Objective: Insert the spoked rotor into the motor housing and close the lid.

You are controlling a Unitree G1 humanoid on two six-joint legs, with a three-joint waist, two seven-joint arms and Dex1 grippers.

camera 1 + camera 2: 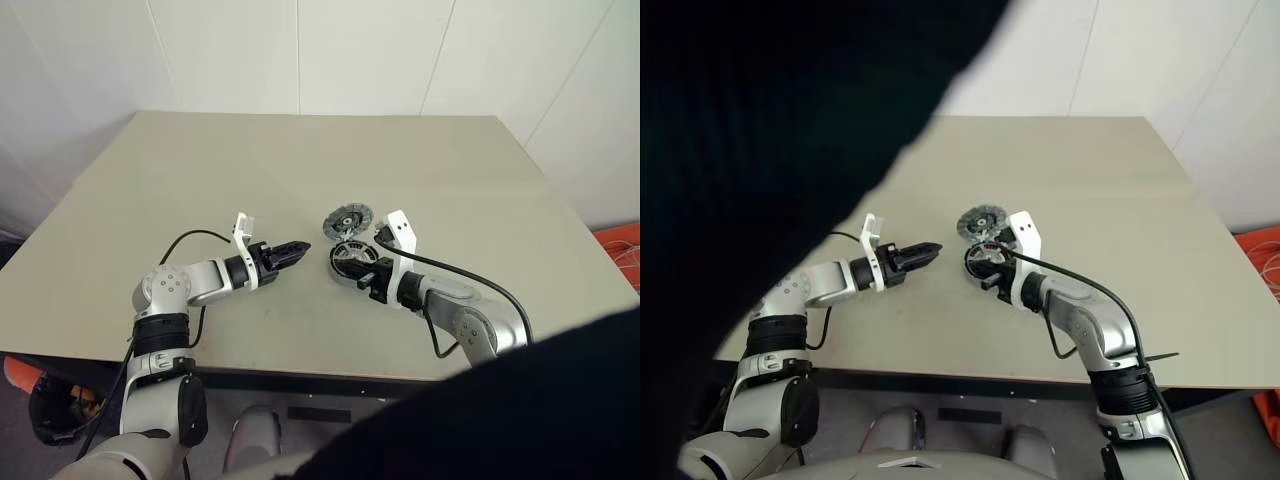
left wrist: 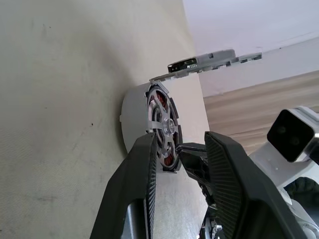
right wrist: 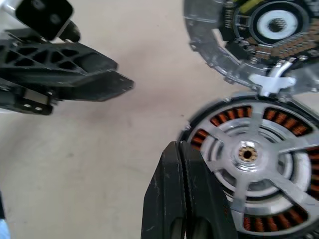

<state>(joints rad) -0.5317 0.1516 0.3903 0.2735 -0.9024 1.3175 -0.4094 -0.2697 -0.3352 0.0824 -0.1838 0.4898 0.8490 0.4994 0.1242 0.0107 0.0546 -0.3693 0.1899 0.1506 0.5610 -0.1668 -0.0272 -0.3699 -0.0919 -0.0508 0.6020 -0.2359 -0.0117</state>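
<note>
Right tool (image 3: 185, 199), closed and empty, apparently touches the motor housing (image 3: 251, 169); left tool (image 1: 290, 251) part-open, level.

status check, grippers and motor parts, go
Left gripper part open, empty, beside the parts. Right gripper shut, empty, tips at the motor housing rim. Rotor seated in housing. Lid lies behind, not on yet.

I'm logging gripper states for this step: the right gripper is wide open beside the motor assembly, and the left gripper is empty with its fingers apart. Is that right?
Not quite. The right gripper is shut, not wide open: the right wrist view shows its two fingers pressed together beside the motor housing with the spoked part in it. The rest holds: the left gripper is empty with its fingers apart.
</note>
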